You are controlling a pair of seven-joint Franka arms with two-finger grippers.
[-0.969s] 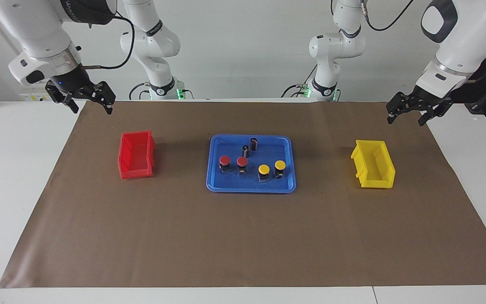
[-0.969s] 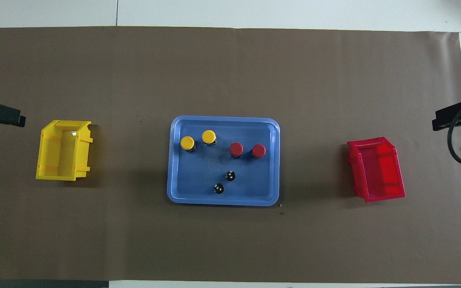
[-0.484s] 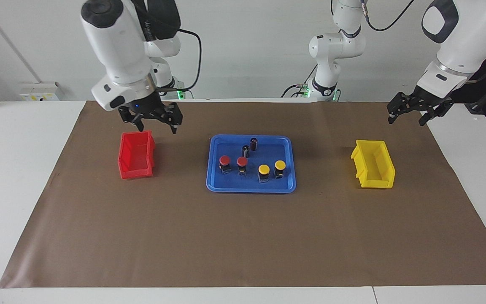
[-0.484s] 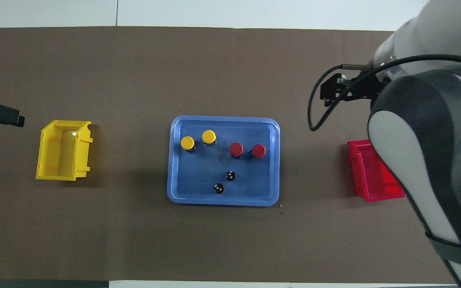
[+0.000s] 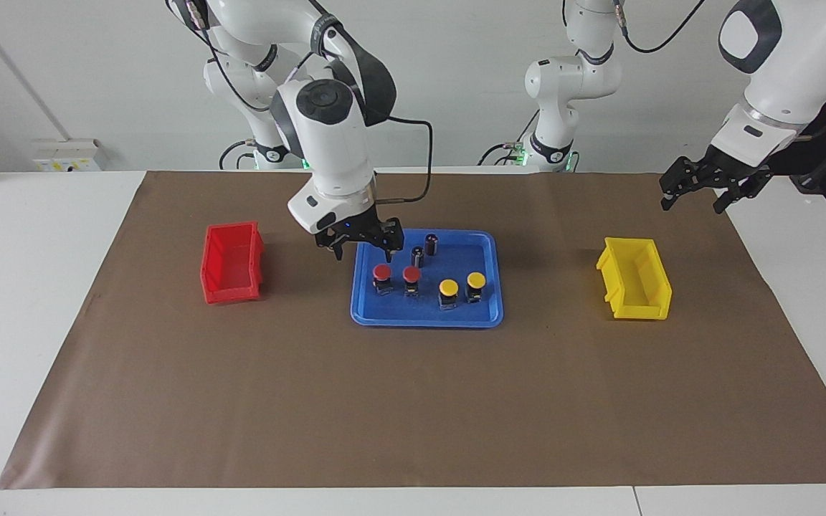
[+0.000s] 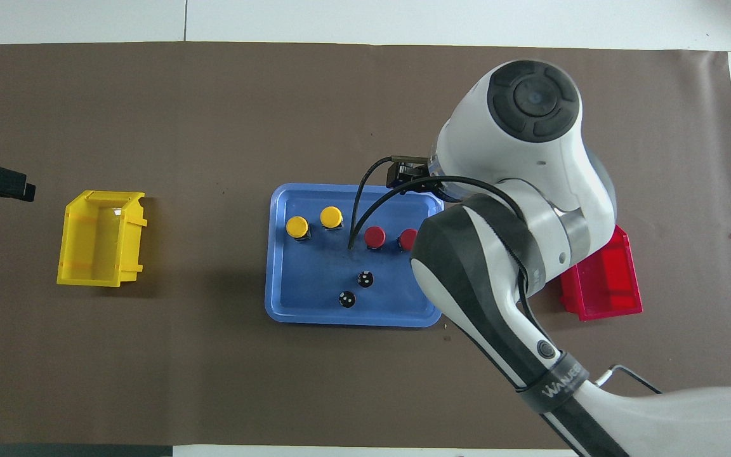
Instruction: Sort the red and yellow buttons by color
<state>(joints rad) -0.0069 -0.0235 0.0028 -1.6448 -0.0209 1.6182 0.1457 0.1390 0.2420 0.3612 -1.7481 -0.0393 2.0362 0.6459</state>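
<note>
Two red buttons (image 5: 381,271) (image 5: 411,274) and two yellow buttons (image 5: 448,287) (image 5: 476,279) stand in a row in the blue tray (image 5: 427,317). In the overhead view the yellow caps (image 6: 297,226) (image 6: 331,217) and one red cap (image 6: 375,237) show whole; the other red cap (image 6: 407,238) is partly covered by the right arm. My right gripper (image 5: 363,252) is open and empty, raised over the tray's corner just above the outer red button. My left gripper (image 5: 691,204) is open and empty, waiting in the air beside the yellow bin (image 5: 642,309).
A red bin (image 5: 234,292) stands toward the right arm's end, a yellow bin (image 6: 70,241) toward the left arm's end. Two capless dark cylinders (image 5: 432,244) (image 5: 418,255) stand in the tray, nearer to the robots than the buttons. A brown mat covers the table.
My right arm has swung from its end of the table, past the red bin, to over the tray's corner by the red buttons. The left arm has barely moved. No button has moved.
</note>
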